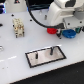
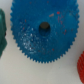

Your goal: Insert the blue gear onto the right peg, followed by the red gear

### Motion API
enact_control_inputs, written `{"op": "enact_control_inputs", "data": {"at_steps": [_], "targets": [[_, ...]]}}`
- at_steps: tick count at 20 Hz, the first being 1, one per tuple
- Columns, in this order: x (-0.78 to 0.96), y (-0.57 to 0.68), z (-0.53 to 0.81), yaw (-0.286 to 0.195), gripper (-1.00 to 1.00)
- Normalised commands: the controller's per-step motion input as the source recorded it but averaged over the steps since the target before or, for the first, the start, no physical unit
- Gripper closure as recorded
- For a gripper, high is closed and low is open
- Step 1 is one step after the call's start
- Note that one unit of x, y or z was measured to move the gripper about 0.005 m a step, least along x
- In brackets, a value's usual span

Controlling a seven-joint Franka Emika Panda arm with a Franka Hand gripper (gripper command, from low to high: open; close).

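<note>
The blue gear (image 2: 42, 30) fills most of the wrist view, a toothed disc with a dark hole in its middle. In the exterior view the blue gear (image 1: 69, 34) lies on the white table under the arm's hand. The gripper (image 1: 64, 29) hangs just above it; its fingers do not show clearly in either view. The red gear (image 1: 52, 30) lies beside the blue one, towards the exterior view's left; only an edge of the red gear (image 2: 81, 61) shows in the wrist view. The right peg (image 1: 50, 51) stands on the black-framed plate (image 1: 56, 56), nearer the back.
The twin pin (image 1: 37, 56) stands on the plate's other half. A beige block (image 1: 18, 27) sits at the exterior view's left. A dark teal object (image 2: 2, 32) lies close to the blue gear. A black cable (image 1: 33, 17) loops at the left of the arm.
</note>
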Motion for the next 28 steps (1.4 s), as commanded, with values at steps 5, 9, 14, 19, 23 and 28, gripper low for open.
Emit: {"op": "enact_control_inputs", "data": {"at_steps": [5,9,14,19,23,28], "targets": [[-0.22,-0.06,-0.05,0.0,1.0],[-0.2,-0.1,-0.05,0.0,1.0],[-0.1,-0.05,0.08,0.0,1.0],[0.14,-0.06,0.39,0.0,1.0],[0.31,-0.25,0.48,0.0,1.0],[0.43,-0.33,0.45,0.0,1.0]]}}
